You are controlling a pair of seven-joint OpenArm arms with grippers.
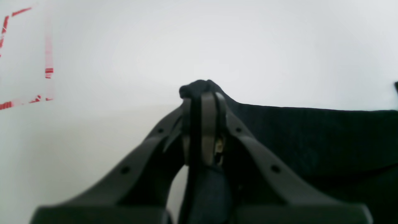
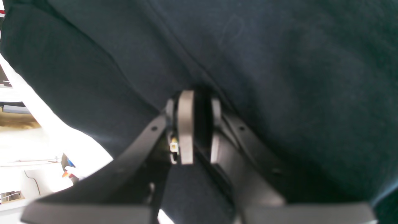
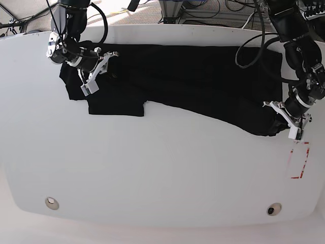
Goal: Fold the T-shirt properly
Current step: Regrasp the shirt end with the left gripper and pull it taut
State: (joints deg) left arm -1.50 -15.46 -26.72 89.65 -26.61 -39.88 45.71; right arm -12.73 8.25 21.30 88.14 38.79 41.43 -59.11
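Black T-shirt (image 3: pixel 193 76) spread on white counter (image 3: pixel 152 173). Left gripper (image 1: pixel 203 99) clamped on its edge; right gripper (image 2: pixel 194 102) pinching a fold, raised.

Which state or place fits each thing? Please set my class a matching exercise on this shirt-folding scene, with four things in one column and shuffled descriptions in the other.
Things:
1. T-shirt
2. left gripper
3. right gripper
4. red dashed rectangle

Descriptions:
A. marked on the white table, beside the shirt's end, on the right of the base view
B. shut on a bunched corner of cloth, above the table's surface
C. black, spread across the far part of the table
D. shut on cloth that drapes over it

Pairs: 1-C, 2-B, 3-D, 4-A
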